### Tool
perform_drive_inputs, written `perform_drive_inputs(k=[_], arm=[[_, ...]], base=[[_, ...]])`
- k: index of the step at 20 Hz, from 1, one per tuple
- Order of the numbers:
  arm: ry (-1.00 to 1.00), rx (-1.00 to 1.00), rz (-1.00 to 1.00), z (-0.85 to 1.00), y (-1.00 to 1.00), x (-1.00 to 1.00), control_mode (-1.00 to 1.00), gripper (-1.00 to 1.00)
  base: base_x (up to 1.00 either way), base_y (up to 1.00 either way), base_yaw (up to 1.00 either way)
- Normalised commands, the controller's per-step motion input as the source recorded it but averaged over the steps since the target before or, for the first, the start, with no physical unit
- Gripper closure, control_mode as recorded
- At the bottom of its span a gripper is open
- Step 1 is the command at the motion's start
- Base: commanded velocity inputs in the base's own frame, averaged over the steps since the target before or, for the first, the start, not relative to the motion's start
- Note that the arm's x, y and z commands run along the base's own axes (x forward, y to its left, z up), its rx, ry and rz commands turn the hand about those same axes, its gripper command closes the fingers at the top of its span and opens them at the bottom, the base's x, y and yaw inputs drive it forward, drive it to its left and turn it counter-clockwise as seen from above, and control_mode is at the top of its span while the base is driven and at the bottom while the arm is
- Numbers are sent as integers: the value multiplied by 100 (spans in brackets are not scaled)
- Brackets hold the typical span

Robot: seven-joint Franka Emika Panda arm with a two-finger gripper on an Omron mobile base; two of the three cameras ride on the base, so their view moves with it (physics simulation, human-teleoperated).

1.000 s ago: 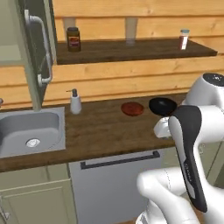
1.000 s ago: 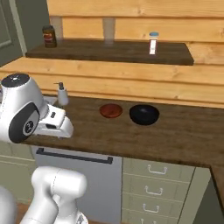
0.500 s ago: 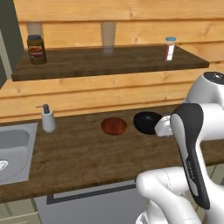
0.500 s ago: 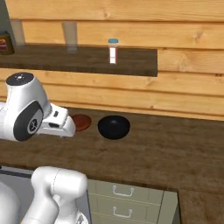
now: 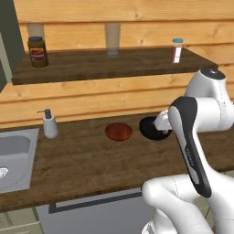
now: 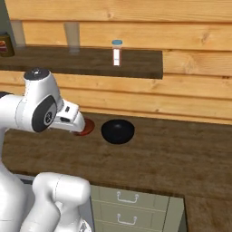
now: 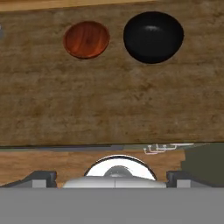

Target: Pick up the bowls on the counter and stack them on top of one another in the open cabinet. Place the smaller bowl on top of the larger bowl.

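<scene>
On the dark wood-grain counter [image 5: 82, 160], near the back wall, the two bowls sit side by side and apart: the small red-brown bowl [image 5: 119, 131] and, at its 3 o'clock in the left base view, the wider black bowl [image 6: 118, 131]. In the hand view the red-brown bowl [image 7: 86, 39] lies at about 11 o'clock and the black bowl [image 7: 153, 31] at about 1 o'clock, both well ahead of the gripper [image 7: 111, 176], whose two finger tips stand spread wide with nothing between them.

The step in hand looks like the approach for the first pick. Since the smaller bowl must end on top, the black bowl is probably the better one to take first. To do it well, bring the hand over the black bowl's nearer rim, keep the jaws wide, lower so one finger goes inside and one outside the thick rim, and avoid nudging the red-brown bowl beside it.
</scene>
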Motion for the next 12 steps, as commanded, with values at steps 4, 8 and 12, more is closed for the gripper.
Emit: perform_drive_inputs(k=[4,8,12], arm=[[0,13,-36,-19,18,3,-100,-100],[0,23,-39,-19,21,4,-100,-100],[2,18,-26,-31,6,20,-100,-100]], base=[[0,0,0],[0,0,0],[0,0,0]])
